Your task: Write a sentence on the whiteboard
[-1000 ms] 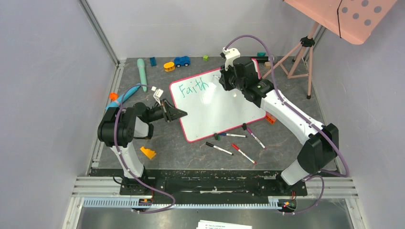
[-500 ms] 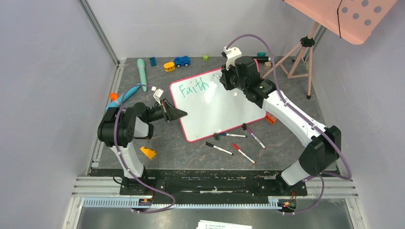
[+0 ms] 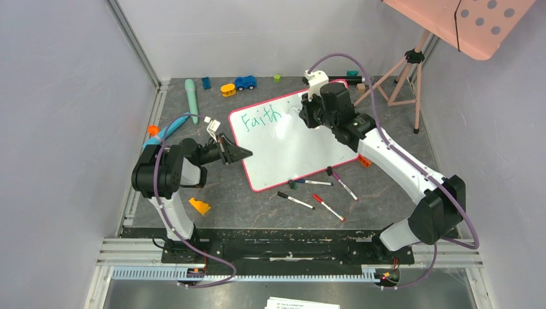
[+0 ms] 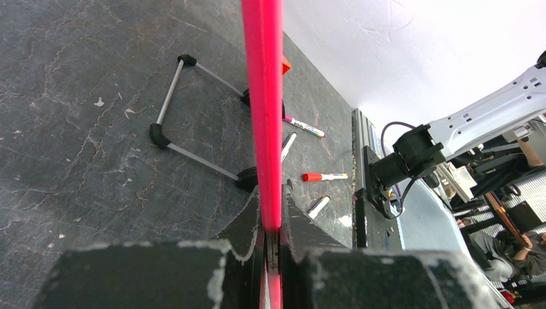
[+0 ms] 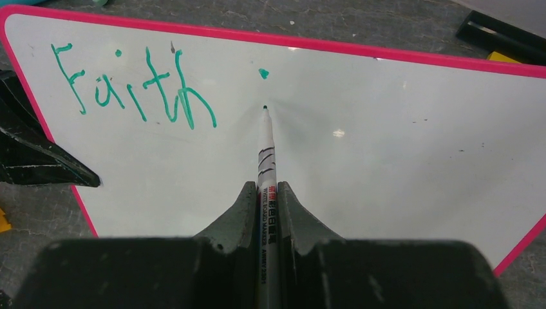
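Right gripper (image 5: 266, 188) is clenched on a marker (image 5: 265, 151), whose tip meets the whiteboard (image 5: 399, 148) straight ahead of the fingers, just short of a green dot (image 5: 263, 73). The sentence (image 5: 132, 90), reading only "Faith", lies ahead-left. Left gripper (image 4: 271, 209) pinches the whiteboard's pink edge.

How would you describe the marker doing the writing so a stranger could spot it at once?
Start at the pink-rimmed whiteboard with green "Faith" on it. The marker is the slim white one pinched in the right end effector, tip at the board just right of that word. The other markers lie loose off the board's near edge.
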Available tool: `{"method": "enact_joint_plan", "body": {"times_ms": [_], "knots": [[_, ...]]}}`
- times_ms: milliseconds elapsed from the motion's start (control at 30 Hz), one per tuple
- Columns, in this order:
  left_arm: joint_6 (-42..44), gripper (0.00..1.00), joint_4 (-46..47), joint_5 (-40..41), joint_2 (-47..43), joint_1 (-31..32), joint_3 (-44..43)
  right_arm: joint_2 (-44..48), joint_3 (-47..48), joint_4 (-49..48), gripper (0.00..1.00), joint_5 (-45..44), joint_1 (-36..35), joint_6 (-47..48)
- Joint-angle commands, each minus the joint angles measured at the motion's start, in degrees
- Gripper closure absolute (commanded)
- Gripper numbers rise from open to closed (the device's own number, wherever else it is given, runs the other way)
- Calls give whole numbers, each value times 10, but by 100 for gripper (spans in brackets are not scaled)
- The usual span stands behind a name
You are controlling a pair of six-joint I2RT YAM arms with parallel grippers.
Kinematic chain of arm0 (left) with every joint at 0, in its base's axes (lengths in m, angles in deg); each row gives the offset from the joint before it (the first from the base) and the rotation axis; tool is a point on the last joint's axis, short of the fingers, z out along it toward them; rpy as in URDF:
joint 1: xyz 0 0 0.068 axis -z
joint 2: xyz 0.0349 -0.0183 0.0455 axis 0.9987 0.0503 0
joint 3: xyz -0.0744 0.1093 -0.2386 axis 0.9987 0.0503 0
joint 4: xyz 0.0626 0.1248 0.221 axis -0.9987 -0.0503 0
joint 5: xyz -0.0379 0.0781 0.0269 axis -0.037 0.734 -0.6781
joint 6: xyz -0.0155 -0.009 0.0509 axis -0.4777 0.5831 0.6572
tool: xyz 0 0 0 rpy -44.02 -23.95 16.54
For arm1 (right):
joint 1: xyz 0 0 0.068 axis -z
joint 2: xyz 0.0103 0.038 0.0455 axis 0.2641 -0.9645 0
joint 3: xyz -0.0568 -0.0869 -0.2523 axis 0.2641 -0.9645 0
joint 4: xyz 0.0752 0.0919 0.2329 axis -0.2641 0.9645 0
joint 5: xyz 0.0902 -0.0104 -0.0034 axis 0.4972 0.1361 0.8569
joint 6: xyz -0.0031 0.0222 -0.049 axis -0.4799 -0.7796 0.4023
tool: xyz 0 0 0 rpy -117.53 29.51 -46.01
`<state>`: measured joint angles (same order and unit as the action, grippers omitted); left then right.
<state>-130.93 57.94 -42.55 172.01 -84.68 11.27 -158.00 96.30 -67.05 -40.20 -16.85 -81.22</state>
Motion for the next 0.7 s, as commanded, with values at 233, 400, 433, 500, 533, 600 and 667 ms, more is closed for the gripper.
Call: {"method": "enact_joint_plan", "body": {"times_ms": [233, 400, 433, 500, 533, 600, 667], "knots": [[57, 98, 36, -49, 2, 11, 3, -11, 15, -21, 100, 13, 2, 3], [57, 98, 36, -49, 2, 11, 4, -19, 16, -21, 100, 13, 3, 0], [57, 98, 36, -49, 2, 11, 3, -20, 16, -22, 100, 13, 2, -1], [57, 98, 36, -50, 2, 11, 3, -22, 19, -21, 100, 12, 3, -2], [57, 98, 36, -50, 2, 11, 3, -24, 19, -21, 100, 12, 3, -4], [57, 98, 36, -50, 1, 11, 4, -24, 18, -18, 100, 10, 3, -5], [56, 98, 36, -49, 0, 11, 4, -21, 13, -13, 100, 10, 3, -4]]}}
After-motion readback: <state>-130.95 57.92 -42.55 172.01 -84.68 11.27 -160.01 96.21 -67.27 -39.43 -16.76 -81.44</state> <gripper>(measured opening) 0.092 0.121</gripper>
